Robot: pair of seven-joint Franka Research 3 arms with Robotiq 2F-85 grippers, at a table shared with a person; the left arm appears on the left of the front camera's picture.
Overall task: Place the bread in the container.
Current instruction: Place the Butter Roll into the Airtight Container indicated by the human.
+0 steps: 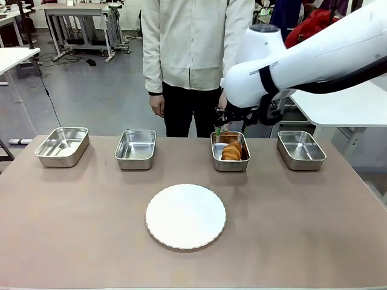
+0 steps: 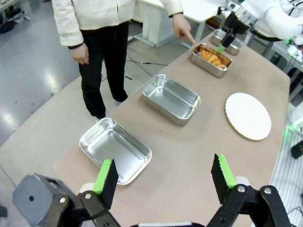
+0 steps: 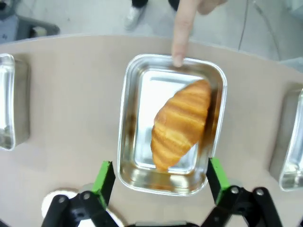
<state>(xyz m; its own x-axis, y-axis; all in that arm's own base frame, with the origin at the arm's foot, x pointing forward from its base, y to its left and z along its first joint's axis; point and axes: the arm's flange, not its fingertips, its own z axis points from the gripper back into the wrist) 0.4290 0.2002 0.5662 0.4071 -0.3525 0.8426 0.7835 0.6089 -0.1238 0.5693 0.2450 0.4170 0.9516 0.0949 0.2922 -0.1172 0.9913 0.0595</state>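
Observation:
The bread (image 3: 181, 122), a golden-brown croissant, lies slantwise inside the container (image 3: 131, 101), a shiny steel tray that is third from the left on the table (image 1: 231, 151). My right gripper (image 3: 161, 177) hangs just above the tray's near end, open, with nothing between its green pads. From the front, that gripper (image 1: 220, 128) shows at the tray's far rim. A person's finger (image 3: 180, 35) points down at the tray's far edge. My left gripper (image 2: 164, 176) is open and empty, off the table's left end. From there the bread (image 2: 211, 57) shows far off in its tray.
Three more steel trays stand in the same row: far left (image 1: 62, 145), second (image 1: 135, 148) and far right (image 1: 300, 149). A round white plate (image 1: 185, 215) lies in the middle near the front. The person (image 1: 193, 54) stands at the far side.

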